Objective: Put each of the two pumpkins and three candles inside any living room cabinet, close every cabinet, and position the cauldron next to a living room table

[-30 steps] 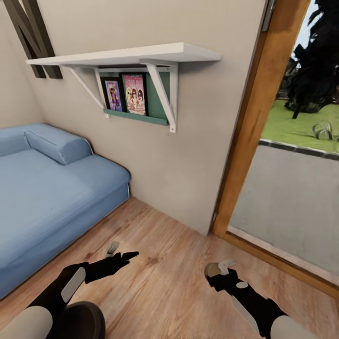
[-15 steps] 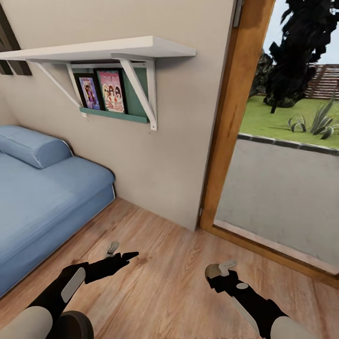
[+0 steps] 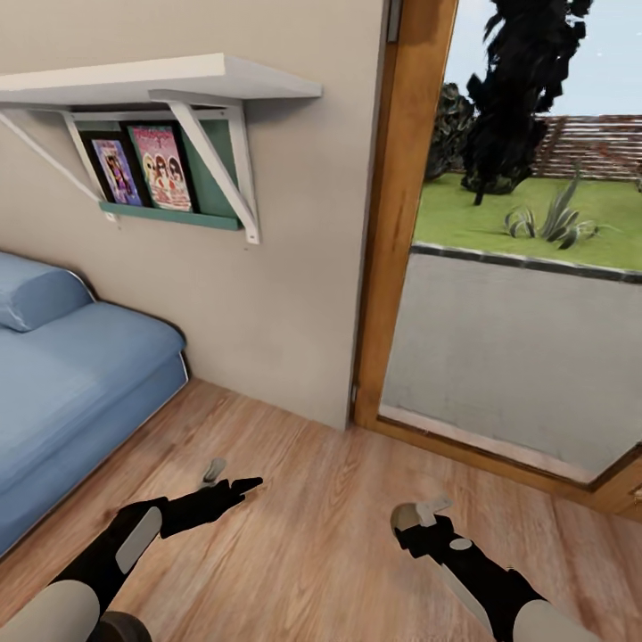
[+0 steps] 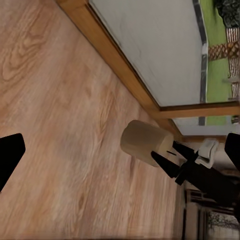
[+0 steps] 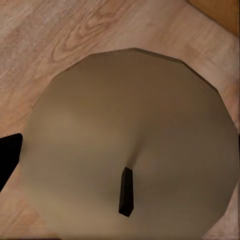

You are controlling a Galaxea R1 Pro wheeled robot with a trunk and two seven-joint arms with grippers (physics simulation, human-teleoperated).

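My right gripper [image 3: 415,514] is low over the wooden floor, shut on a candle [image 3: 403,515]. In the right wrist view the candle's pale round top and dark wick [image 5: 130,145] sit close to the camera. The left wrist view has the same candle [image 4: 142,142] as a stubby tan cylinder in the right gripper's black fingers. To the left at about the same height, my left gripper [image 3: 230,477] is open and holds nothing. The pumpkins, the cabinet and the table are out of view.
A blue sofa [image 3: 62,374] stands at the left against the beige wall. Above it hangs a white bracket shelf [image 3: 152,80] with framed pictures [image 3: 160,165]. A wooden door frame [image 3: 392,223] and a glass door with a garden behind are at the right.
The whole picture has slid left, so the camera has turned right: less sofa and more doorway and garden show. Both arms keep their pose, and the candle stays in the right gripper.
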